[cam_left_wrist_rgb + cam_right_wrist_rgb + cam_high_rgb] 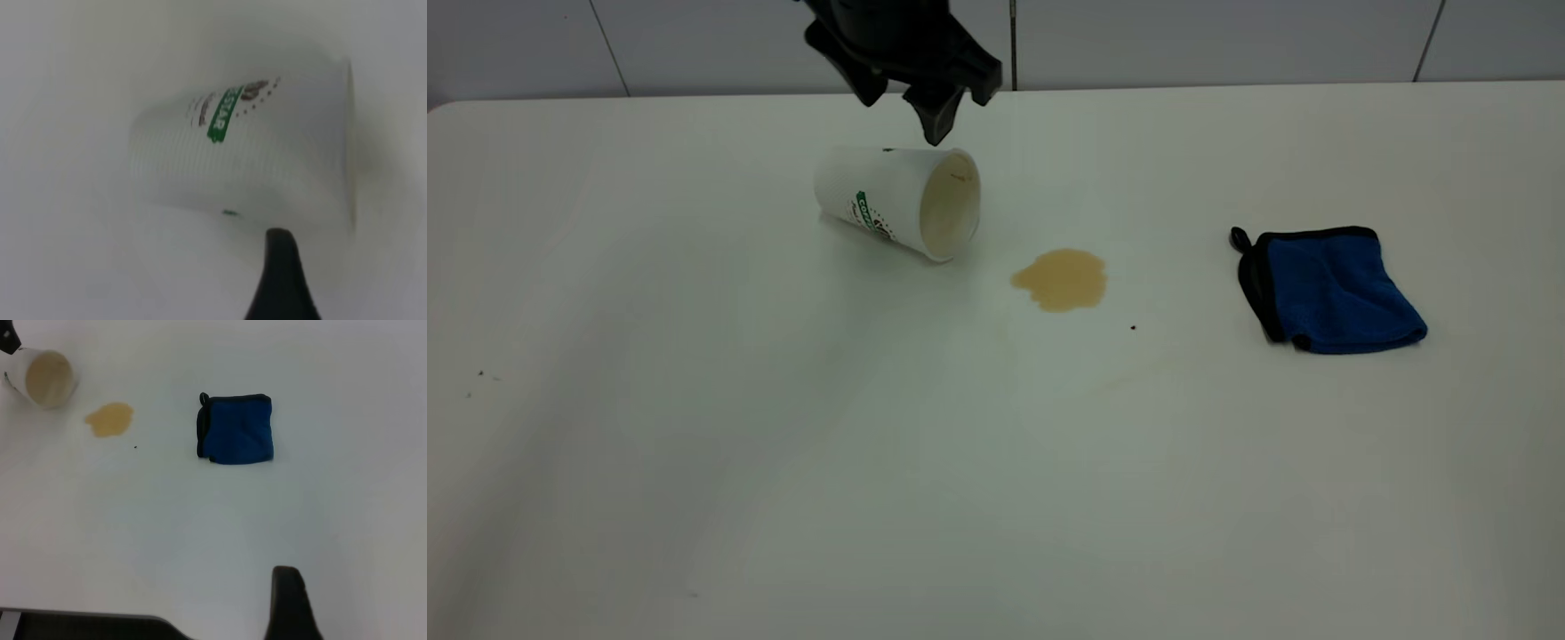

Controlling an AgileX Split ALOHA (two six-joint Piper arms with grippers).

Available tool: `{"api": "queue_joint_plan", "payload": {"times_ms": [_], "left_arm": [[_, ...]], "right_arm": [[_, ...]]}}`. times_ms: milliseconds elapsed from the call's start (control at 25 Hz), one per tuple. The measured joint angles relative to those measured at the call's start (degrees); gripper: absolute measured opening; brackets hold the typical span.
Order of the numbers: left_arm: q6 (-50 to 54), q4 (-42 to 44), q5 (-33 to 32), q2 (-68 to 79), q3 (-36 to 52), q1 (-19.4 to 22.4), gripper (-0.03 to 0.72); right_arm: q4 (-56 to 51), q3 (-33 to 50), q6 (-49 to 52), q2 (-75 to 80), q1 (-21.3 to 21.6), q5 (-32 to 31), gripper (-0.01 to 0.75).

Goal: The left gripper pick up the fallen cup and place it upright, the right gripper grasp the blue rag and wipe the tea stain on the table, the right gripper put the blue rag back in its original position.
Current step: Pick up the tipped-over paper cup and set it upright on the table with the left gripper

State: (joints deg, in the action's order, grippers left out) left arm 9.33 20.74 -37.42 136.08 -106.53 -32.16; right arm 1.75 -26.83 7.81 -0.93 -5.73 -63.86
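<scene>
The cup [898,200] lies on its side on the table [694,444], its tea-stained mouth facing the tea stain [1061,278]. My left gripper [898,111] hangs open just above the cup without touching it. In the left wrist view the cup [247,147] fills the middle, with one black finger [283,280] beside its rim. The blue rag [1329,289] lies folded to the right of the stain. My right gripper [357,613] is out of the exterior view. It hovers high over the table, well apart from the rag [235,429], with one finger [290,607] showing and nothing held.
A tiny black speck [1133,327] sits between the stain and the rag. A tiled wall [1227,40] runs behind the table's far edge. The right wrist view also shows the stain [110,419] and the cup [43,379] far off.
</scene>
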Motion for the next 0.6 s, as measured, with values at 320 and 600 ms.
{"api": "queue_joint_plan", "payload": {"times_ms": [320, 600], "left_arm": [[13.21, 14.35, 0.56, 7.45, -4.09, -3.43, 0.591], [25.85, 24.94, 1.12, 10.51, -4.19, -3.44, 0.59]], "right_arm": [[0.0, 0.0, 0.0, 0.0, 0.0, 0.0, 0.545], [0.0, 0.0, 0.0, 0.0, 0.0, 0.0, 0.545]]}}
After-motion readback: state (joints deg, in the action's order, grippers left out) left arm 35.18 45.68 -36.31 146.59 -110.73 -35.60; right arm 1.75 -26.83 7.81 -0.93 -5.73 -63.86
